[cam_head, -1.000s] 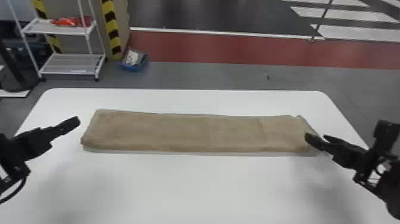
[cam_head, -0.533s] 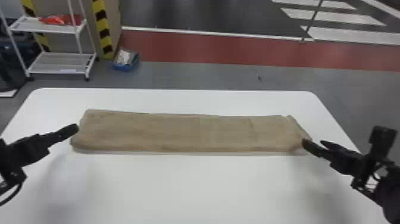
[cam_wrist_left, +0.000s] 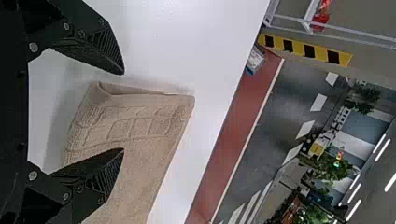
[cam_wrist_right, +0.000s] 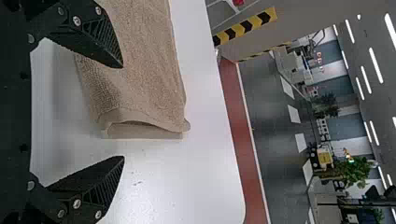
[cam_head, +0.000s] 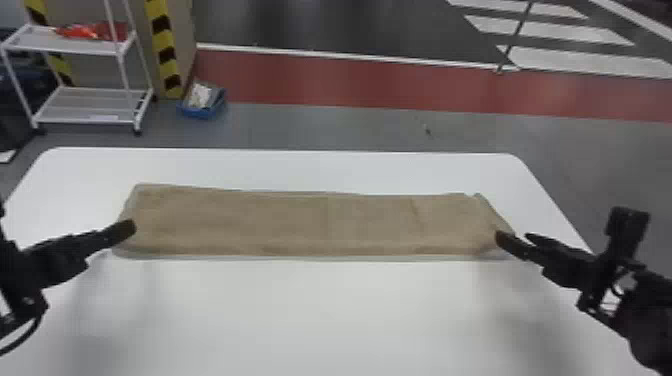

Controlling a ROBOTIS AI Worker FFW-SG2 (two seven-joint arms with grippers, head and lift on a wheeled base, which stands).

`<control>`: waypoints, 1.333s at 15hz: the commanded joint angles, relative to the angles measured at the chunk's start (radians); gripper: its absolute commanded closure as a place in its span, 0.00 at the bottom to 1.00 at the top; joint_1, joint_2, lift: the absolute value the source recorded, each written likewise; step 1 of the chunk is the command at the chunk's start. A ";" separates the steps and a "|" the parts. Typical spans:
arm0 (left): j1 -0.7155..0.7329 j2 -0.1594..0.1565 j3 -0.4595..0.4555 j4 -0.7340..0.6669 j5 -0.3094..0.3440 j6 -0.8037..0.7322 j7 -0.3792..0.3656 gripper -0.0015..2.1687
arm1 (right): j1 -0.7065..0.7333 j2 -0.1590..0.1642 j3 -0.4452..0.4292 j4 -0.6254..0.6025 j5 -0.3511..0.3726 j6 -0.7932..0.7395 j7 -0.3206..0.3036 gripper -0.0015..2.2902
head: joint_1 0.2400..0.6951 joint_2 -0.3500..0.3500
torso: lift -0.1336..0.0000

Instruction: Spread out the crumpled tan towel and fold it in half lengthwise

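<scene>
Beyond the far edge of the white counter [cam_head: 325, 310], we see a grey floor crossed by a red strip [cam_head: 350, 82], with white stripes [cam_head: 550, 30] at far right. At far left we have a white rack [cam_head: 75, 105] with something red [cam_head: 90, 32] on its upper shelf, yellow-and-black tape [cam_head: 162, 45] behind it, and a blue bin [cam_head: 200, 112] on the floor nearby.

On the counter, the towel [cam_head: 300, 222] lies in a long, narrow folded band running left to right, fairly flat, with slight ripples. At its right end we see one layer over another, the lower one peeking out; near its left end we find a woven band of squares [cam_wrist_left: 140, 126].

Our left hand [cam_head: 129, 229] is at the towel's left end, toward the near corner. From its wrist we see this hand [cam_wrist_left: 122, 111] spread wide, one finger over the towel, the other over bare counter past the end. Our right hand [cam_head: 517, 239] is at the right end, also toward the near corner and spread wide, one finger over cloth and one over counter. Neither pinches the towel; we cannot tell whether either fingertip touches it.
</scene>
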 commanded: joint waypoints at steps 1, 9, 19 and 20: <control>-0.006 -0.003 -0.009 0.003 -0.008 0.015 -0.006 0.17 | -0.029 0.000 0.021 0.010 0.025 0.025 0.011 0.11 | 1.00 0.26 | 0.06; 0.006 -0.001 0.005 -0.023 -0.003 0.091 -0.001 0.64 | -0.061 -0.025 0.004 0.037 0.037 0.105 0.113 0.62 | 1.00 0.27 | 0.06; 0.105 -0.005 0.098 -0.207 0.035 0.248 0.023 0.68 | -0.020 -0.028 -0.084 -0.029 0.027 0.197 0.176 0.65 | 1.00 0.25 | 0.06; 0.114 -0.005 0.106 -0.209 0.035 0.248 0.023 0.68 | -0.010 -0.028 -0.087 -0.038 0.030 0.206 0.189 0.65 | 1.00 0.24 | 0.06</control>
